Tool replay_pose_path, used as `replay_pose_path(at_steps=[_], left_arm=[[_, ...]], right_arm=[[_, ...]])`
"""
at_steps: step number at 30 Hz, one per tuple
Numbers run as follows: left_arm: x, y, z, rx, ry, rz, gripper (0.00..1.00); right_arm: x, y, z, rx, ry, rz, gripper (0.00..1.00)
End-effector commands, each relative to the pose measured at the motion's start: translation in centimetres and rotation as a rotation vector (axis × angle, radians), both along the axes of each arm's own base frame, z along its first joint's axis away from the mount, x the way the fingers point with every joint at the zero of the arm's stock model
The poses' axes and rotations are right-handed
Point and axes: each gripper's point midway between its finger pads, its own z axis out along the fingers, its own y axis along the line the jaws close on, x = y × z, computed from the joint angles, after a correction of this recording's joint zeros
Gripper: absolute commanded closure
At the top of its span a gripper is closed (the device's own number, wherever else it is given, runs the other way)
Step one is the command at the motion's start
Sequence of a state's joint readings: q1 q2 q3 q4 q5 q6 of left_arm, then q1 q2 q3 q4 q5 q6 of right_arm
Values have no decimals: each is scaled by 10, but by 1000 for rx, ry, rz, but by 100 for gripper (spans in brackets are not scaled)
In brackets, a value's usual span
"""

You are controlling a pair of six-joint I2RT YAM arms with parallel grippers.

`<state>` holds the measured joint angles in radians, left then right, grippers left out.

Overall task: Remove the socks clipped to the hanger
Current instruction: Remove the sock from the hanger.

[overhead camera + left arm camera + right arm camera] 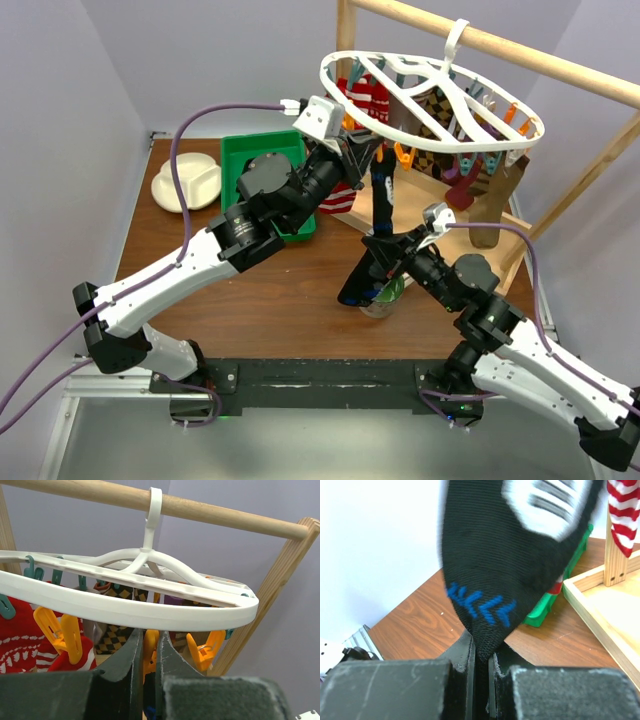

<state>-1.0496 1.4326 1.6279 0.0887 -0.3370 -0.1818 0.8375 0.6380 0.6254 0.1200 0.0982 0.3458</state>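
The black sock point(490, 565) hangs under the hanger's point(125, 611) near rim, its middle pinched in the clenched right gripper point(481, 650). The orange clip point(149, 660) is squeezed by the left gripper point(149, 633); it should be pressed fully before the sock is drawn gently downward.

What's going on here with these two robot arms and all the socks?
Two robot arms are taking socks off a white clip hanger that hangs from a wooden pole. The left gripper is raised under the hanger's rim, its fingers closed on an orange clip. Lower down, the right gripper pinches the middle of the long black sock, which stretches up toward the hanger. A red-and-white striped sock and a checkered sock hang there too.
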Motion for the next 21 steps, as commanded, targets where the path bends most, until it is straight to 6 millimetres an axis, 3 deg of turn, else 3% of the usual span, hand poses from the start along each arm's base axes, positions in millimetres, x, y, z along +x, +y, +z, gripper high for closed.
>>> replay_pose_path(at_steps=[1,8,11,12,15,18,21], left_arm=[[-4,3,26,-52,-43,-13,100],[-7,-2,22,-41,-32,-43,100],[-14,-6,19,-36,-20,-86,80],[-17,-6,19,-39,-15,-102,64],[-29,-8,10,-31,-4,-164,40],[-41,-2,-1,-20,1,-207,29],[-52,7,-12,-1,0,-233,24]], right_arm=[[1,-6,1,0,-12,-24,100],[1,-3,5,-8,-17,-14,100],[2,-2,6,-8,-17,-11,100],[1,-1,8,-6,-22,-6,100],[2,1,9,-9,-21,-2,100],[1,1,11,-10,-21,1,100],[1,1,11,-15,-20,4,100]])
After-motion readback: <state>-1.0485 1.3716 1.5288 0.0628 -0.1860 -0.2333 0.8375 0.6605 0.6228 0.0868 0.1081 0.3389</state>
